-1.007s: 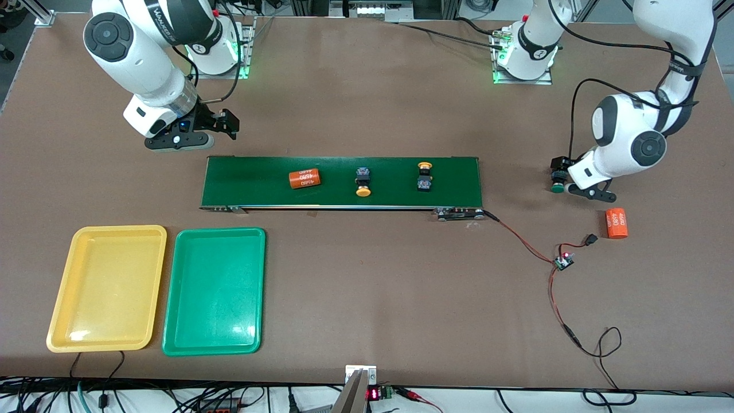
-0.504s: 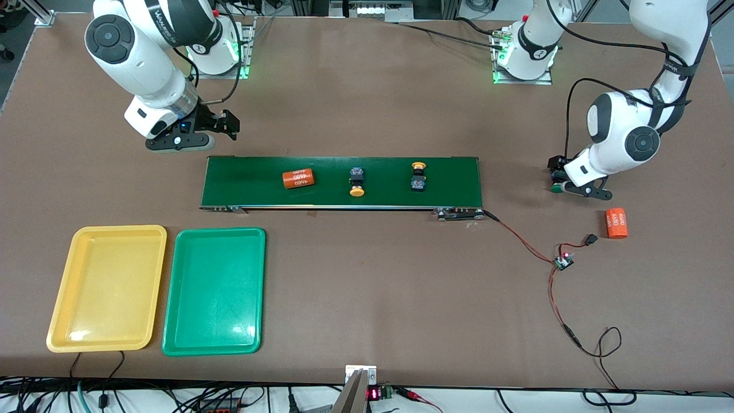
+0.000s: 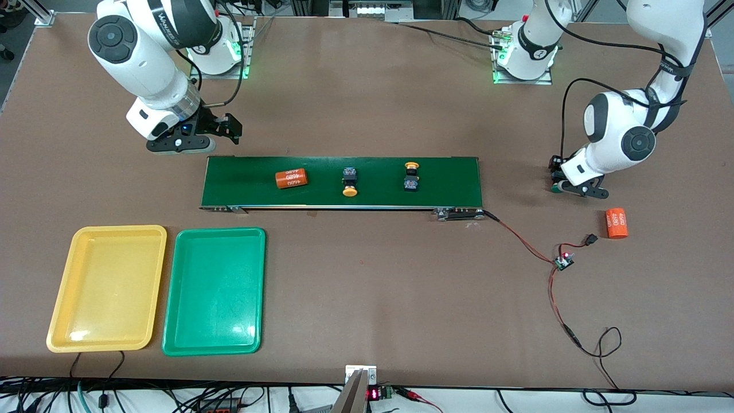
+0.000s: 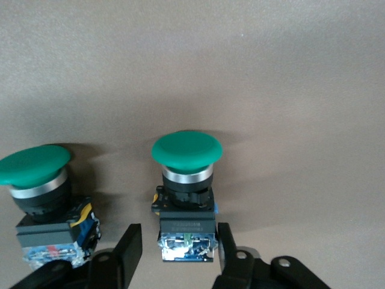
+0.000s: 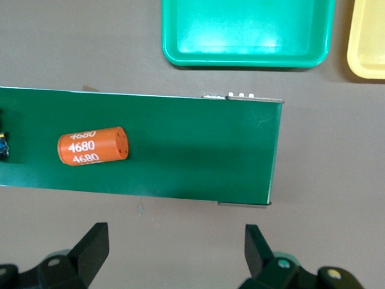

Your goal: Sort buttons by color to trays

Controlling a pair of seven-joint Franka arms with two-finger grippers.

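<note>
1. Left gripper (image 4: 175, 244) is down at the conveyor belt's (image 3: 447, 172) 3 o'clock. It straddles a green-capped button (image 4: 186, 150), jaws not clamped. A second green button (image 4: 33, 165) lies beside it.
2. Right gripper (image 5: 177, 238) waits at the belt's 11 o'clock, spread wide.
3. On the belt are two yellow-capped buttons (image 3: 350, 182) (image 3: 410, 175) and an orange cylinder (image 3: 291, 178) printed "4680".
4. Yellow tray (image 3: 106, 287) and green tray (image 3: 215, 289) sit at the belt's 7 o'clock.
</note>
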